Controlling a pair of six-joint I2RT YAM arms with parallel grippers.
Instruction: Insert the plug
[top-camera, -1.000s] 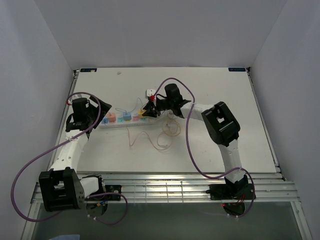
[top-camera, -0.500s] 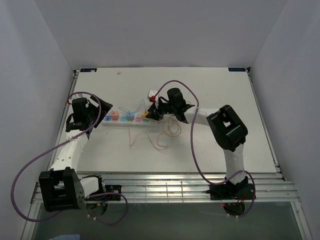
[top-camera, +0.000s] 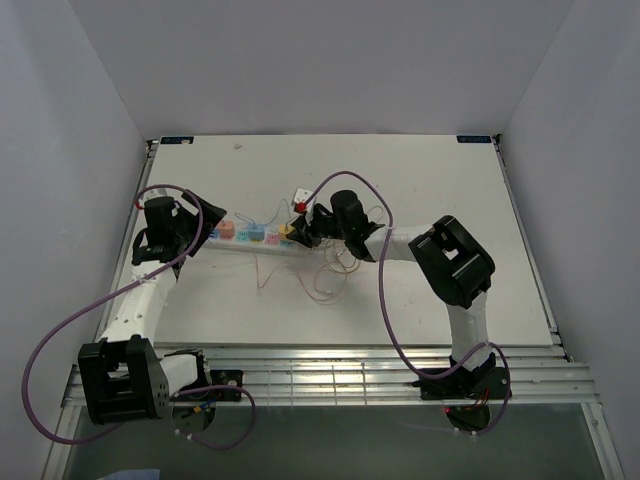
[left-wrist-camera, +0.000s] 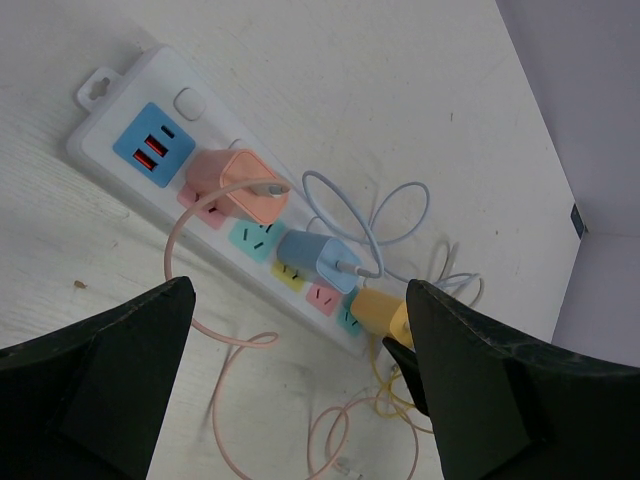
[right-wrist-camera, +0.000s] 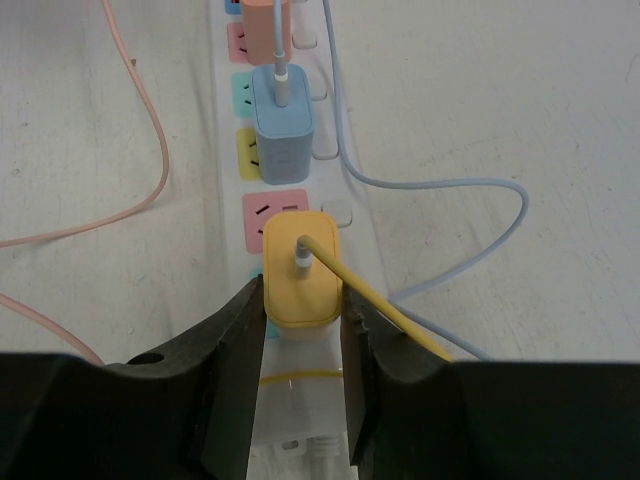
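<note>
The right gripper (right-wrist-camera: 300, 322) pinches the yellow plug (right-wrist-camera: 300, 268) over the power strip's (right-wrist-camera: 352, 248) socket beside the pink one, so I'd square the prongs and press straight down, with the left gripper (left-wrist-camera: 300, 325) spread wide at the strip's USB end.

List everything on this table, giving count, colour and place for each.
table: one, white, under everything
power strip: one, white with coloured sockets, left of the table's middle
pink plug: one, in the strip nearest its USB end
blue plug: one, in the strip, next along
yellow plug: one, over the strip past the blue plug
pink cable: one, from the pink plug
blue cable: one, from the blue plug
yellow cable: one, from the yellow plug
left gripper: one, black, open, by the strip's left end
right gripper: one, black, shut on the yellow plug
</note>
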